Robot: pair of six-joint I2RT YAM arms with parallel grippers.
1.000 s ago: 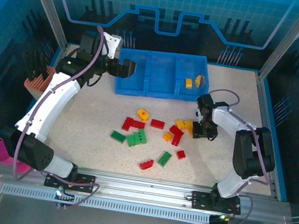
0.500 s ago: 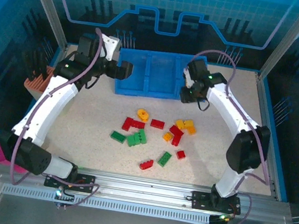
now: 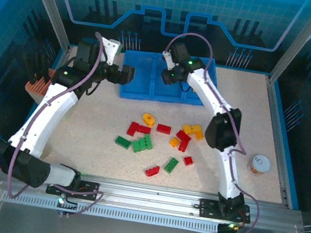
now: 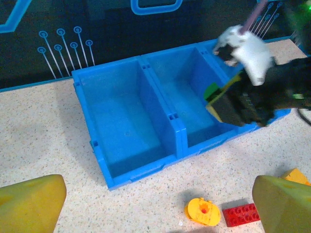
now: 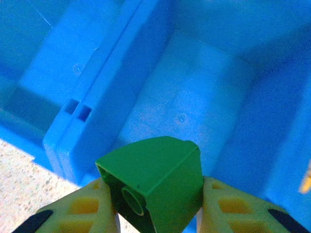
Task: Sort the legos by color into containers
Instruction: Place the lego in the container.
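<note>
— Green brick (image 5: pixel 155 179): dropped yet?
— No. My right claw (image 5: pixel 158 213) is clamped on it, above the tray's (image 4: pixel 141 177) middle compartment (image 5: pixel 184 111). That one and the 1 to its left look bare; the loose bricks (image 3: pixel 158 137) lie at frame centre, unsorted.
— The 3rd compartment?
— My arm (image 3: pixel 205 95) covers it.

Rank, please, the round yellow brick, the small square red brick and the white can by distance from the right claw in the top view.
1. Round yellow brick, near the tray.
2. Small square red brick, pile's near edge.
3. White can, far right.
</note>
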